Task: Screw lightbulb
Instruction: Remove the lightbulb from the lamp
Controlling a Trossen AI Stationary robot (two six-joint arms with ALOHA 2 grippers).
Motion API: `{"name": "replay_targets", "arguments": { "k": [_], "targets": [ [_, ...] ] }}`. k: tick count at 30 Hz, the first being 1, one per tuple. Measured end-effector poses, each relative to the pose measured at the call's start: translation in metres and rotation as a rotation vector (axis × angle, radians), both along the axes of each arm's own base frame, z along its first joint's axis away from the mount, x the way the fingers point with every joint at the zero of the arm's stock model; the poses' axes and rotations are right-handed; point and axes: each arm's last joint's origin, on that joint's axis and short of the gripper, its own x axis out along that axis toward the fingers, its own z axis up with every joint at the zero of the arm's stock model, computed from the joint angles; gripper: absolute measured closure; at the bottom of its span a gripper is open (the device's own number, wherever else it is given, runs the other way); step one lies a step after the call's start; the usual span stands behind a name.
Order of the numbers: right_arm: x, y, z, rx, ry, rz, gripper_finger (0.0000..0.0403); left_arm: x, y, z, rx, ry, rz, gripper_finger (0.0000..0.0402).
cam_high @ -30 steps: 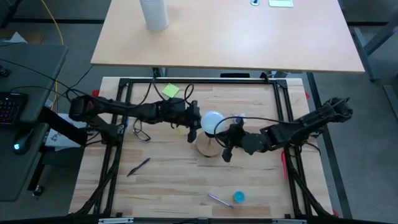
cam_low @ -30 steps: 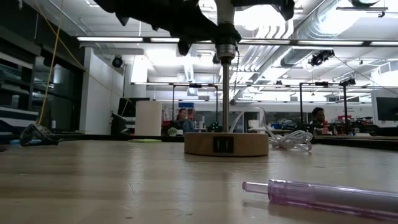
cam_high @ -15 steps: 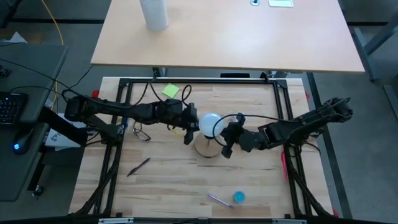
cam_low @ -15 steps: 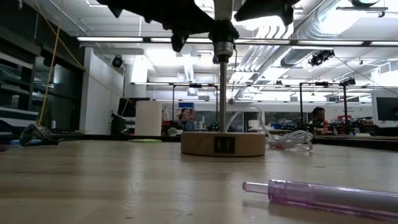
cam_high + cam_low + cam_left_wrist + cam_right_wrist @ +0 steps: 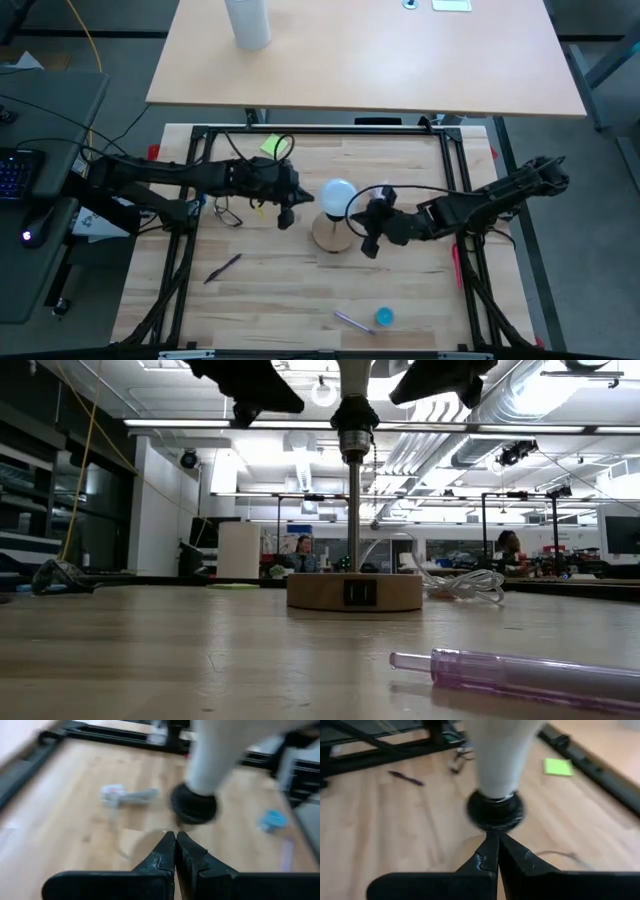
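Note:
The white lightbulb stands upright in the black socket on a thin metal stem, which rises from the round wooden disc base. My left gripper is shut and empty, a little to the bulb's left; its wrist view shows the bulb's neck and the socket ahead of the fingertips. My right gripper is shut and empty, just right of the base, its tips pointing at the socket from close by. A small gap shows between them in the low view.
A purple pen and a blue cap lie near the front edge. A dark pen lies front left, and a yellow note lies at the back. A white cord lies beside the base. A tall white cylinder stands on the far table.
My left gripper has drawn back from the bulb toward the table's left edge and now stands clear of it. The lamp has shifted a little toward the left. My right gripper has stayed beside the socket.

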Motion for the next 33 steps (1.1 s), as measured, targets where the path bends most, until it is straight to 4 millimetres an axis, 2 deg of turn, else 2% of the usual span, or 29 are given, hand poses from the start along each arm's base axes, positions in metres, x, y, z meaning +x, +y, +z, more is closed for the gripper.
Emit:
{"name": "replay_targets", "arguments": {
  "k": [3, 8, 12, 15, 19, 27, 33],
  "targets": [
    [0.000, 0.005, 0.002, 0.048, -0.017, 0.051, 0.0403, 0.003, 0.005, -0.002, 0.067, 0.003, 0.066, 0.0401],
    [0.001, 0.009, 0.006, 0.067, -0.066, 0.071, 0.0403, 0.023, 0.022, -0.015, 0.041, -0.040, 0.124, 0.0402],
    [0.006, 0.003, 0.011, 0.042, -0.102, 0.081, 0.0403, 0.045, 0.028, -0.023, -0.006, -0.160, 0.101, 0.0402],
    [0.010, -0.003, 0.013, 0.040, -0.119, 0.103, 0.0403, 0.054, 0.025, -0.028, -0.040, -0.200, 0.065, 0.0402],
    [0.014, -0.010, 0.014, 0.035, -0.127, 0.121, 0.0403, 0.056, 0.019, -0.033, -0.044, -0.180, 0.050, 0.0402],
    [0.017, -0.020, 0.016, 0.021, -0.131, 0.133, 0.0403, 0.055, 0.007, -0.030, -0.049, -0.189, 0.016, 0.0402],
    [0.018, -0.027, 0.015, -0.023, -0.112, 0.127, 0.0403, 0.048, -0.004, -0.024, -0.049, -0.162, 0.011, 0.0402]
  ]
}}
